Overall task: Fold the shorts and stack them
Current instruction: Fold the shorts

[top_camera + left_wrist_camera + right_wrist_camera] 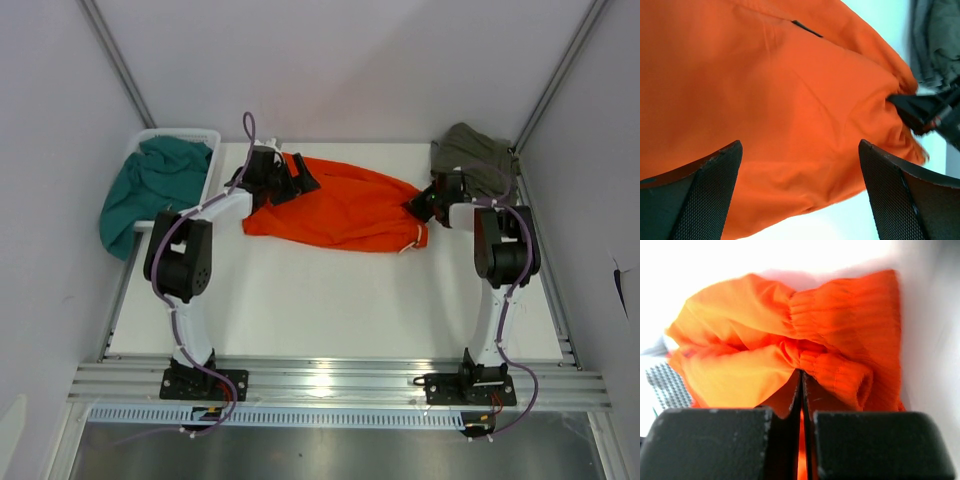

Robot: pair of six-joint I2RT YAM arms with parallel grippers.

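Note:
The orange shorts (345,210) lie stretched across the back of the white table (330,300). My right gripper (420,208) is shut on their gathered waistband at the right end; in the right wrist view the jaws (801,372) pinch bunched orange fabric (830,335). My left gripper (300,180) is open over the left end of the shorts. In the left wrist view its fingers (800,145) stand wide apart with orange cloth (765,100) between and beyond them, not gripped. A small dark tag (807,28) shows on the fabric.
A teal garment (150,190) hangs over a white basket (180,133) at the back left. An olive-green garment (475,155) lies folded at the back right corner, just behind my right gripper; it also shows in the left wrist view (937,40). Grey walls enclose the table.

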